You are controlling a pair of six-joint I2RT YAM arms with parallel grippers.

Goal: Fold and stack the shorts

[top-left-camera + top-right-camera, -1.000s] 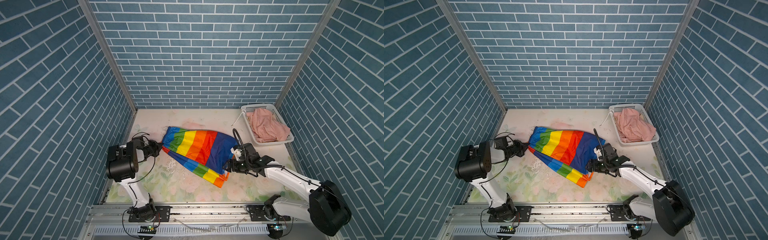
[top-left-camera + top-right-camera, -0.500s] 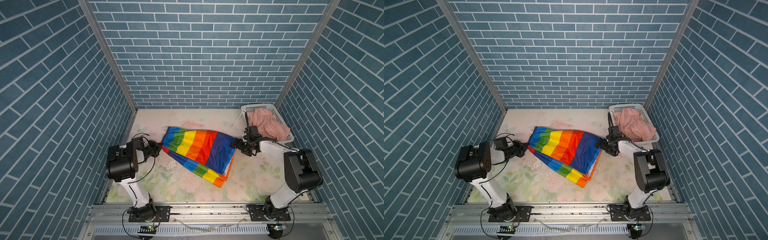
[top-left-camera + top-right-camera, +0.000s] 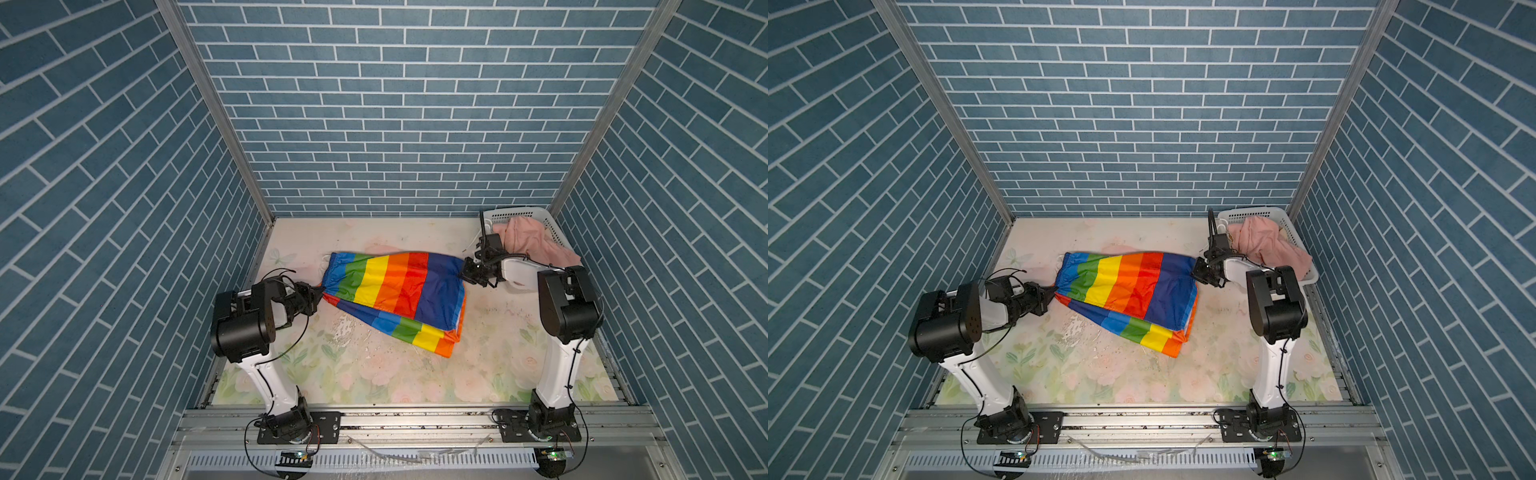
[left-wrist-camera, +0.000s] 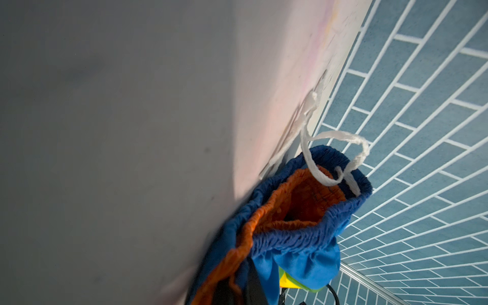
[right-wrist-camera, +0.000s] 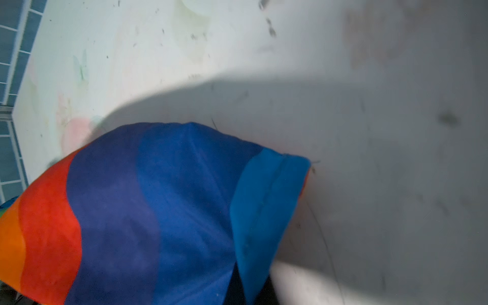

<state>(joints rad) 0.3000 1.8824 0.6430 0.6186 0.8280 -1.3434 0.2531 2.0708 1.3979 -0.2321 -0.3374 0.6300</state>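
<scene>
My left gripper (image 3: pixel 318 296) is clamped on the waistband of the rainbow shorts (image 3: pixel 395 286). My right gripper (image 3: pixel 466 274) is closed on their blue hem corner. They stretch between both, mid-table (image 3: pixel 374 374). Pink shorts (image 3: pixel 532 245) lie in the basket (image 3: pixel 515 214).

My left claw (image 3: pixel 316 292), right claw (image 3: pixel 466 274): black. Bands on striped shorts (image 3: pixel 395 286): blue, green, yellow, orange, red, navy. White basket (image 3: pixel 519 212), pink shorts (image 3: pixel 528 241), pale floral table (image 3: pixel 374 374), blue brick walls (image 3: pixel 395 104).

Your left gripper (image 3: pixel 1051 296) pinches the rainbow shorts (image 3: pixel 1133 286) at the waistband, your right gripper (image 3: pixel 1198 272) the blue hem. Pink shorts (image 3: pixel 1266 245) lie in the white basket (image 3: pixel 1254 214).
</scene>
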